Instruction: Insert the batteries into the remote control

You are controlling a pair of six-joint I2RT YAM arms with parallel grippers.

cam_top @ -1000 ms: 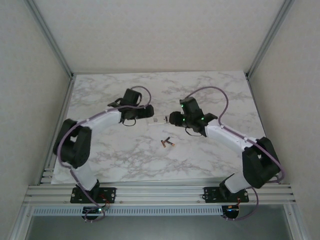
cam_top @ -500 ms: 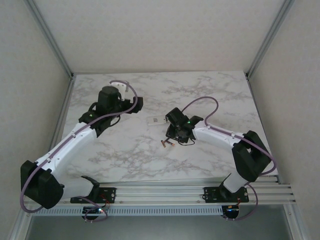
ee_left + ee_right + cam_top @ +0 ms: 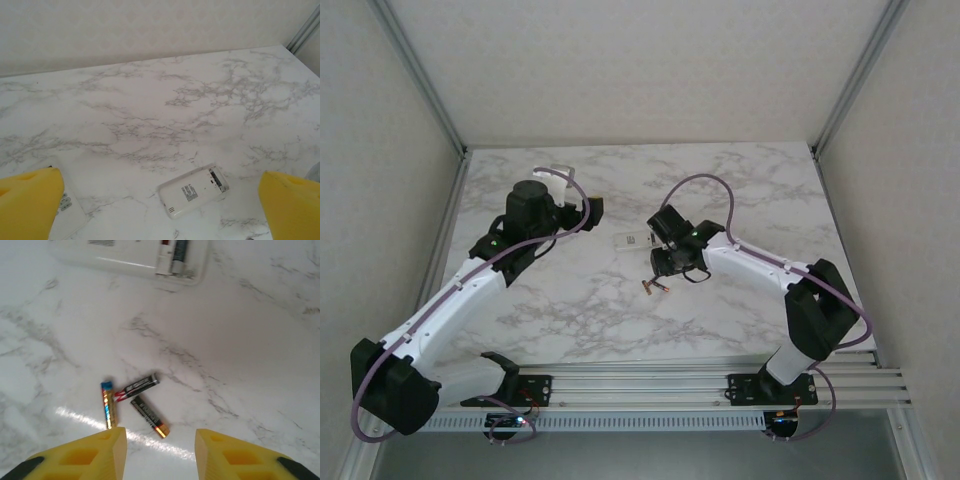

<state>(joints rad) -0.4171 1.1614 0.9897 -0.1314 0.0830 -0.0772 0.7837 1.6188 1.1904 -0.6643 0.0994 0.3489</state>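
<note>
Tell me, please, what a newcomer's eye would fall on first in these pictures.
Three loose batteries lie in a small cluster on the marble table, just ahead of the right end effector, which is open and empty. Beyond them lies the white remote control, back up, with its battery compartment open. The left end effector, wide open, faces that remote from the left.

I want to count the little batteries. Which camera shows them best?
The right wrist view: three loose batteries lie big and clear on the table just beyond the right hand. The top view shows them as tiny specks near the remote. The left wrist view faces the remote instead.
</note>
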